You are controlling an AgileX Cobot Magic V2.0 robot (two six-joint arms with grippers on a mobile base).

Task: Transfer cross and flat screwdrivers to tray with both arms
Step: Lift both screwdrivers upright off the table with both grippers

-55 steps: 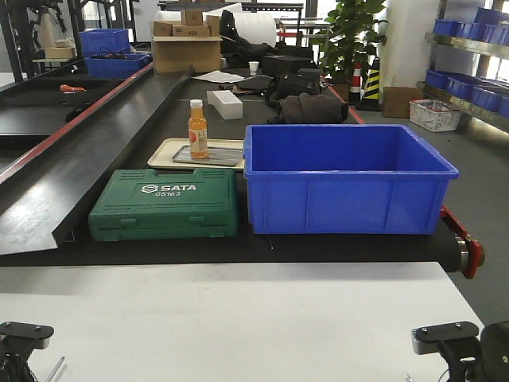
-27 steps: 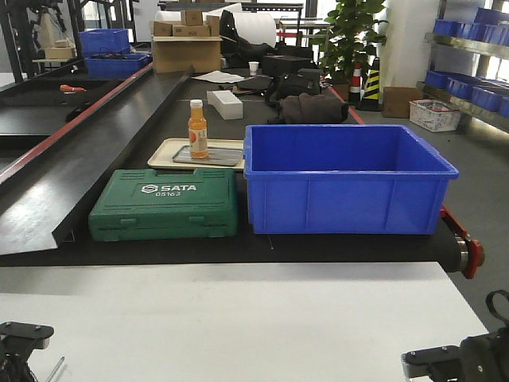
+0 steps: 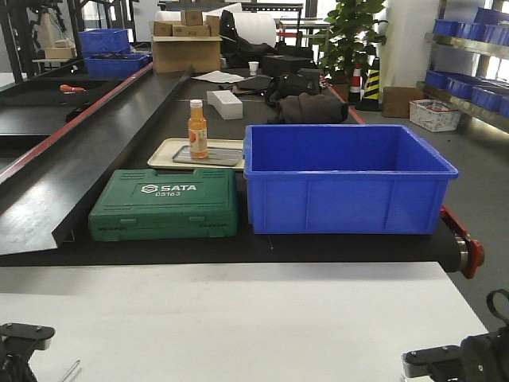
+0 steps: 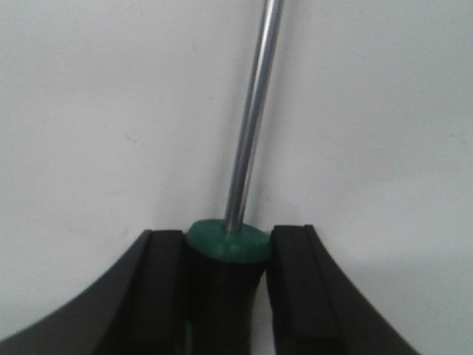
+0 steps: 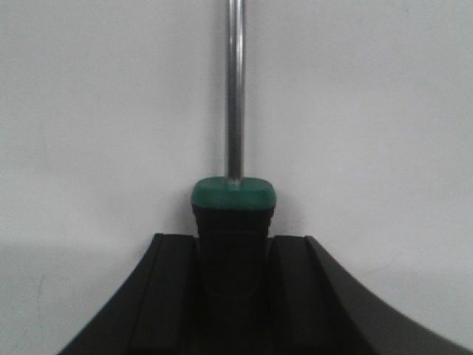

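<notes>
Blue bin [image 3: 350,179], green case [image 3: 165,204] fronting grey tray [image 3: 223,156].

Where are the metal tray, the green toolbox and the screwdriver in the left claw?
Metal tray [image 3: 223,156], front view, bare right part.
Green toolbox [image 3: 165,204], front view, lid.
Screwdriver [image 4: 251,126], left wrist view, steel shaft.

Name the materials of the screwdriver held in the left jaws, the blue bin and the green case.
Screwdriver: the shaft looks like bare steel, with bright mirror streaks; the handle is matt green and black, plastic or rubber. Blue bin: likely moulded plastic, with uniform colour and a soft sheen. Green case: probably plastic, with a ribbed moulded lid.
</notes>
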